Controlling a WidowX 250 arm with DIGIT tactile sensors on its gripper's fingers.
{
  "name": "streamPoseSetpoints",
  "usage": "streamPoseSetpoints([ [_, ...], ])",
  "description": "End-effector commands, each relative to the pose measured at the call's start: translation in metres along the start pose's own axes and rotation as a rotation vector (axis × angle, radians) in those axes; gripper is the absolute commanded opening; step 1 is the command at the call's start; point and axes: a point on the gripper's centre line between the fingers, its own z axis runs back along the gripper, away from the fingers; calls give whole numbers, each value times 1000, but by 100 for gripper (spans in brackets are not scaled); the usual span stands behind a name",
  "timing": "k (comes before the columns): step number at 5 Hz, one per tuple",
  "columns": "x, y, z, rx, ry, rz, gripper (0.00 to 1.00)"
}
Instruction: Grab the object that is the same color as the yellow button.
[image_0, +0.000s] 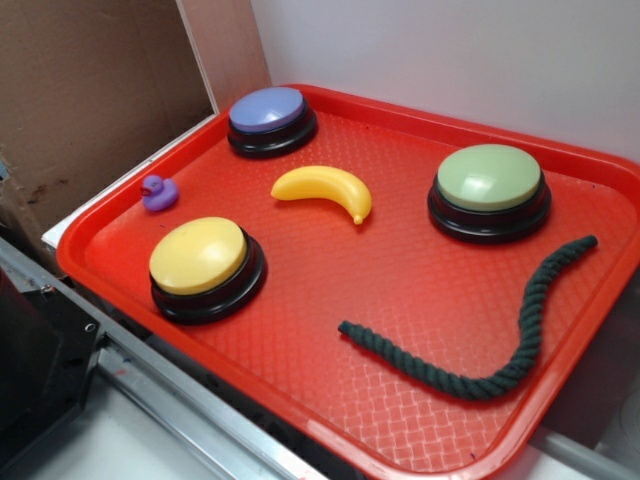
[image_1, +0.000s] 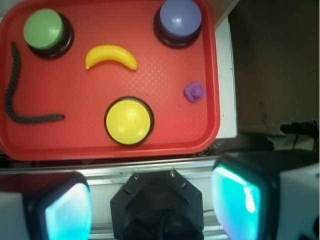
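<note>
the gripper (image_1: 152, 200) hangs high, back from the tray (image_1: 210, 75), with its jaws wide apart and nothing in them. no grab has begun. nearest on the tray sits the yellow button (image_1: 129, 120). past it lies the banana (image_1: 111, 56), between the green button (image_1: 44, 29) and the purple button (image_1: 179, 17). next, i think, the gripper must go forward and down over the banana.

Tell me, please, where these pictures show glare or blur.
Exterior view: sharp and evenly lit; soft highlights on the banana and the yellow button. Wrist view: hazier and washed out; the hand at the bottom is out of focus, its fingers glowing cyan; the area right of the red tray is dark.
</note>
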Motion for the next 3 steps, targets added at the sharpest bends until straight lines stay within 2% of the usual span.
streamPoseSetpoints([
  [1,89,-15,-20,43,72,-480,100],
  [2,119,-35,-44,85,143,-733,100],
  [3,128,-42,-66,116,160,-983,100],
])
